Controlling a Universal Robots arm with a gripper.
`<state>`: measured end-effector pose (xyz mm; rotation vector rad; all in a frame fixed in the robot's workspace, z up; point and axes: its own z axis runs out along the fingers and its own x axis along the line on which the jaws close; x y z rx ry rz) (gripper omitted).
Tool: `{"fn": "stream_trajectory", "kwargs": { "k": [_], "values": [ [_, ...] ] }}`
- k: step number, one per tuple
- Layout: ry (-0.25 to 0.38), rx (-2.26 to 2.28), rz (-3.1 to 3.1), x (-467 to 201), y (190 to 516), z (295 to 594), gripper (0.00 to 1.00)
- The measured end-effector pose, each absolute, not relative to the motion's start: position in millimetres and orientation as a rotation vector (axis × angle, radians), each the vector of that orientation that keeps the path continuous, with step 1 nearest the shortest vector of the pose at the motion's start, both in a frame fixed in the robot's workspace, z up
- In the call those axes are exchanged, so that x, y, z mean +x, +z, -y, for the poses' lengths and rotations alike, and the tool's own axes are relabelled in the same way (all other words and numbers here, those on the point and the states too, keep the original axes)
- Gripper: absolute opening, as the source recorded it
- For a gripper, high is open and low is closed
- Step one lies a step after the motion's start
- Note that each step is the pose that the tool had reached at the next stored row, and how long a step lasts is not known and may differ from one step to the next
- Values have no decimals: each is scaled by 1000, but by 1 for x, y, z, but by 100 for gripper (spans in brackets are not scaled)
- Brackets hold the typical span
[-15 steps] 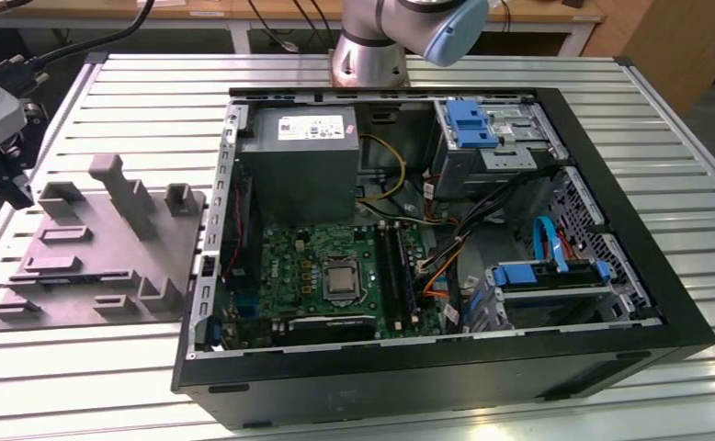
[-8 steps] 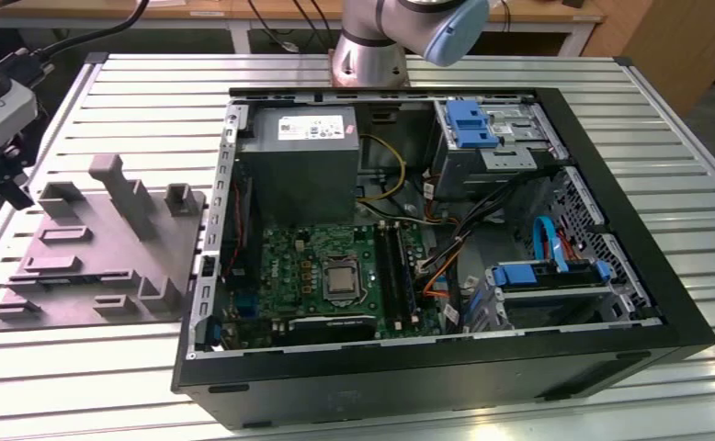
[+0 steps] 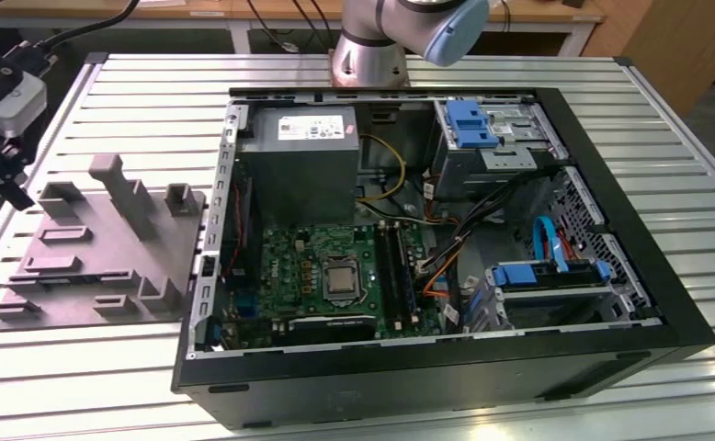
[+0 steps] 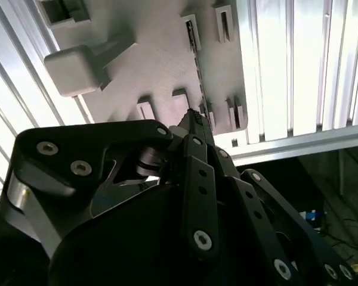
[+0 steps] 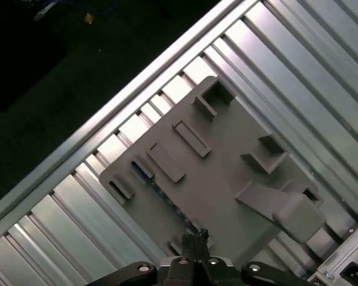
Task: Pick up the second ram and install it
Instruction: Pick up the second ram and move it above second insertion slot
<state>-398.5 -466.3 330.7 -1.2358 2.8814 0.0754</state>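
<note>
The table [image 3: 652,119] is bare metal, silver and shiny, with long ridges. At the left of the exterior view, the gray holder [image 3: 88,248] looks like dull, smooth plastic. The computer case [image 3: 456,386] in the middle is dull black metal. Its clips [image 3: 470,124], upper right, are bright blue plastic. The gripper [image 4: 194,119] is smooth, black and a bit shiny, with silver screws.

slatted table [image 3: 652,110] bears grey fixture [image 3: 88,257], computer case [image 3: 456,377].

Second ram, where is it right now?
In the first wrist view the second ram sits edge-on in a long slot of the grey holder on the slatted table, with the gripper close to one end of it.
</note>
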Motion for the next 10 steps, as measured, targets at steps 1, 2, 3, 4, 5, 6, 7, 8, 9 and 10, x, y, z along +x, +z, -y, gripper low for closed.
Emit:
{"fn": "stream_trajectory", "kwargs": {
  "k": [1,2,3,4,5,6,7,8,9,10],
  "values": [
    [75,-1262,-2871,-398,331,466,10],
    [76,-1288,-2860,-399,330,466,10],
    [76,-1314,-2848,-398,330,466,10],
    [76,-1342,-2836,-399,330,466,10],
    [76,-1367,-2824,-399,330,466,10],
    [76,-1393,-2812,-399,330,466,10],
    [76,-1418,-2800,-399,330,466,10],
    [76,-1443,-2787,-399,330,466,10],
    [76,-1469,-2774,-399,330,466,10],
    [76,-1494,-2761,-399,329,466,10]
  ]
}}
